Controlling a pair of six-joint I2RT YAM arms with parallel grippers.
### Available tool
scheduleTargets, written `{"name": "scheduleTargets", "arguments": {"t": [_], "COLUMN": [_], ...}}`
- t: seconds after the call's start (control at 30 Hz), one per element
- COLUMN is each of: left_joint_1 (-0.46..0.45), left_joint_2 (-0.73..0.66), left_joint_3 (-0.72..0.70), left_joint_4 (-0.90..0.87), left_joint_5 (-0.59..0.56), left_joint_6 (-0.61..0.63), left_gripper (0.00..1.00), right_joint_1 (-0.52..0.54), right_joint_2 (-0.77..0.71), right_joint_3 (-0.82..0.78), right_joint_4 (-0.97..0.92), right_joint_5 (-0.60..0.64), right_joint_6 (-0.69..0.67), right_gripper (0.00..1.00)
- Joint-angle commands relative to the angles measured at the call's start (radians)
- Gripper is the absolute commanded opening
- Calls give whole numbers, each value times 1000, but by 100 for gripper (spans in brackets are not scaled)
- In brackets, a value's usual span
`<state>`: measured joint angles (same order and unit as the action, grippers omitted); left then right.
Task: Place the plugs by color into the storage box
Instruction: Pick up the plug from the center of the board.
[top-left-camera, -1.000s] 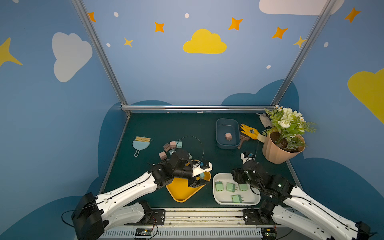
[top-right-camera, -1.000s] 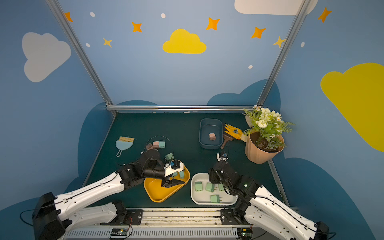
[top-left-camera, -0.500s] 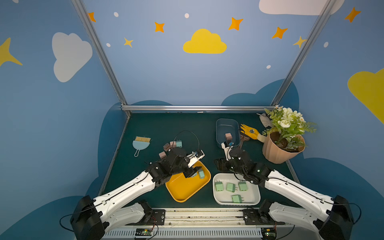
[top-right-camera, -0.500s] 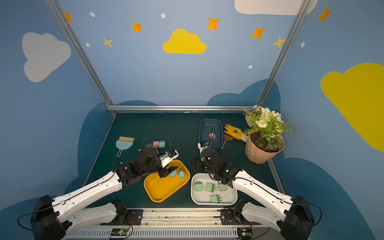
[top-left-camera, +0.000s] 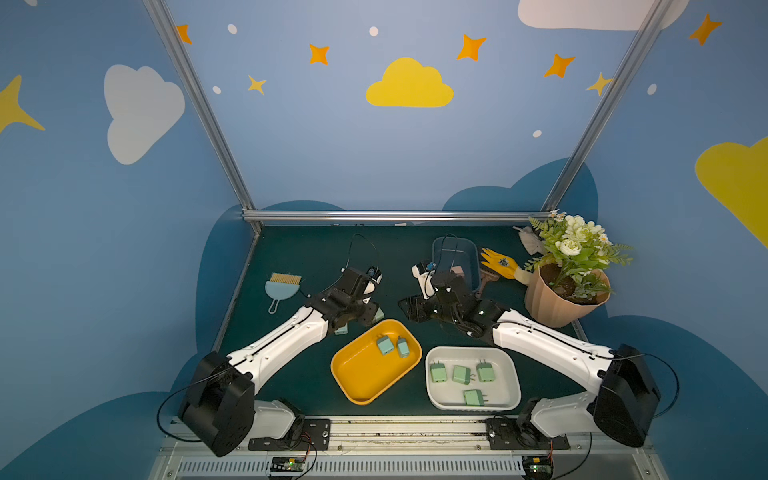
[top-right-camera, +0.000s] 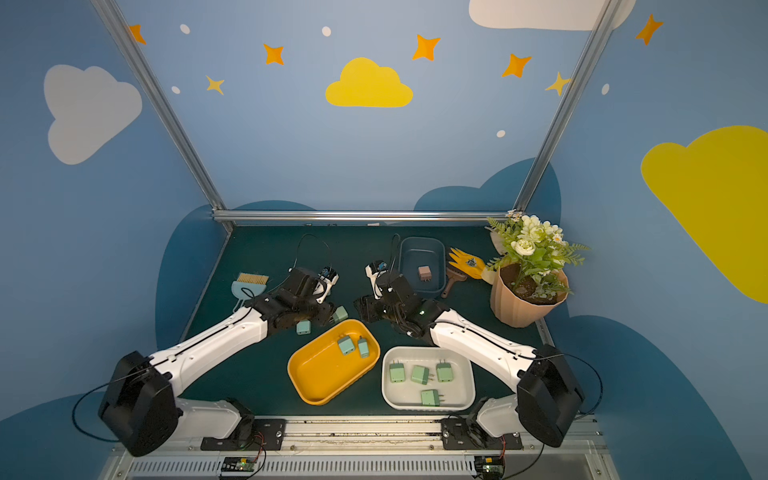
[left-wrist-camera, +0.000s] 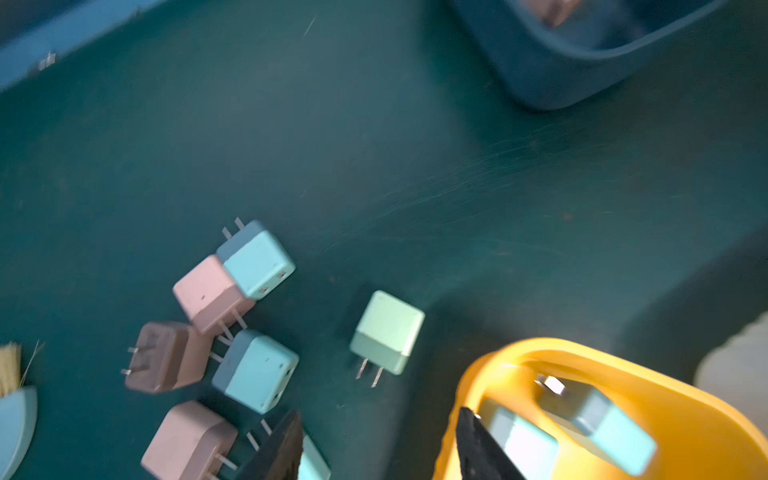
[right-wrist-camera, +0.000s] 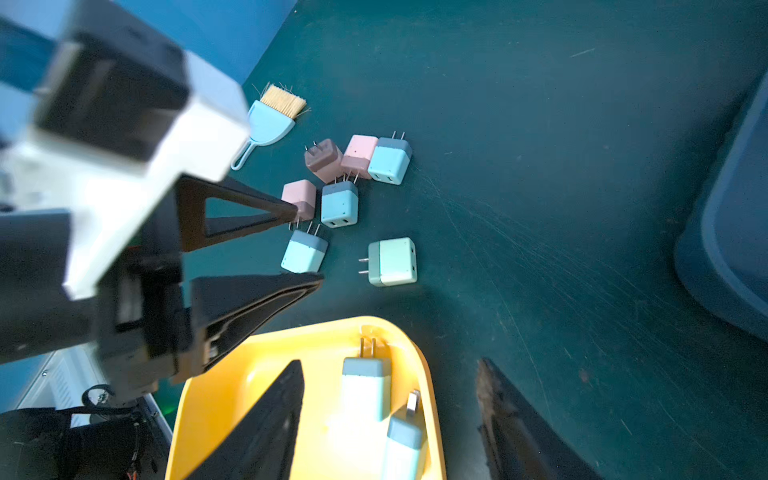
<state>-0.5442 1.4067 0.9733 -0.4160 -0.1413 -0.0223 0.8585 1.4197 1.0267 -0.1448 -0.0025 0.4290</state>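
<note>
reference: read 12 o'clock as the far edge of the table (top-left-camera: 316, 257), seen from above
yellow tray (top-left-camera: 357, 374): you find it at 7 o'clock; two light-blue plugs (top-left-camera: 385, 345) lie side by side in its far corner
white tray (top-left-camera: 511, 374): at 5 o'clock, just beside the yellow tray; it holds four mint-green plugs (top-left-camera: 461, 374), three in a row and one nearer the 6 o'clock rim
dark-blue bin (top-right-camera: 415, 253): at 1 o'clock; it holds one pink plug (top-right-camera: 424, 273)
loose plugs (right-wrist-camera: 340, 203): on the bare table at 9 o'clock; you can count three pink and three light-blue, clustered, several touching
mint plug (right-wrist-camera: 392, 262): lies on its side, alone, just beside that cluster and near the yellow tray's far rim
left gripper (left-wrist-camera: 379, 411): jaws stand apart with nothing held; it hangs low over the loose plugs, one light-blue plug just beside a finger
right gripper (right-wrist-camera: 389, 362): jaws stand wide apart and empty; it sits near the table centre, above the far corner of the yellow tray
dustpan brush (top-left-camera: 281, 286): at 10 o'clock, apart from the cluster
flowerpot (top-left-camera: 557, 303): at 3 o'clock; a yellow glove (top-left-camera: 500, 262) lies between it and the dark-blue bin
note: both wrist views are clear enough that you can read the plugs' prongs and holes there
</note>
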Motion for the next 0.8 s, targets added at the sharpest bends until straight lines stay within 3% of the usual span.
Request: {"name": "scheduleTargets", "arguments": {"t": [0.0,0.37,0.57,0.77], "left_joint_1": [34,157,194,201], "left_joint_2": [50,148,236,312], "left_joint_3": [41,46,80,120], "left_joint_4": [-112,-111,-121,-135], "left_joint_5": [-33,-64,-16,-8], "left_joint_6": [-87,-177,-182,-178], "left_gripper": [60,60,58,58], "right_joint_1": [-7,-10,-11,-25], "right_joint_2": [54,350,452,485], "right_joint_3": [60,342,456,451], "right_joint_4": [48,13,-41,-41], "right_joint_5": [-40,-297,-334,-355], "right_joint_6": [-33,-102,-110,-68], "right_gripper": [67,67,67,67]}}
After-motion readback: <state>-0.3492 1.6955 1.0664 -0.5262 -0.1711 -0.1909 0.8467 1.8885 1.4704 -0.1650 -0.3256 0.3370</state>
